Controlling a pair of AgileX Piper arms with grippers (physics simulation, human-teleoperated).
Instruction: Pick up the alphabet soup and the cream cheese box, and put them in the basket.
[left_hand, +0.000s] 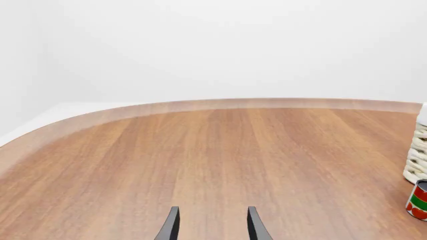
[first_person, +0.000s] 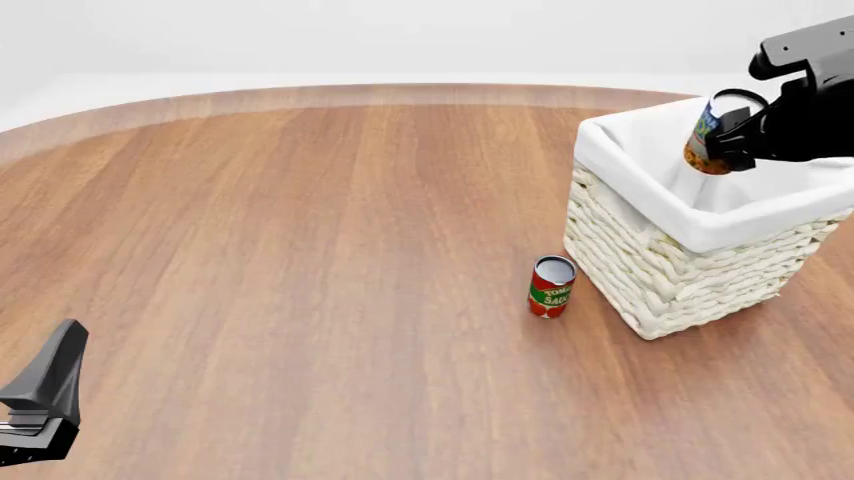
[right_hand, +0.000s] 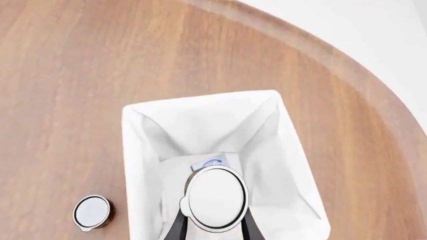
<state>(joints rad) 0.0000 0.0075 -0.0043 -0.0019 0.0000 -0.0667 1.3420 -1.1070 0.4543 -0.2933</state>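
Note:
The alphabet soup (first_person: 703, 135) hangs tilted over the open top of the basket (first_person: 667, 265), with my right gripper (first_person: 731, 128) shut on it. In the right wrist view its silvery-white top (right_hand: 215, 197) sits between the two dark fingers (right_hand: 175, 227), directly above the basket's white lining (right_hand: 200, 125). The cream cheese box (right_hand: 211, 162) lies on the basket's floor, partly hidden by the can. My left gripper (first_person: 43, 395) is low at the near left, far from the basket. Its fingers (left_hand: 171, 225) stand open around bare table.
A red-and-green tomato sauce can (first_person: 551, 287) stands upright on the wooden table just left of the basket; it also shows as the tomato sauce can (right_hand: 92, 212) (left_hand: 419, 200) in both wrist views. The basket's woven wall (left_hand: 416, 160) shows at the left wrist view's edge.

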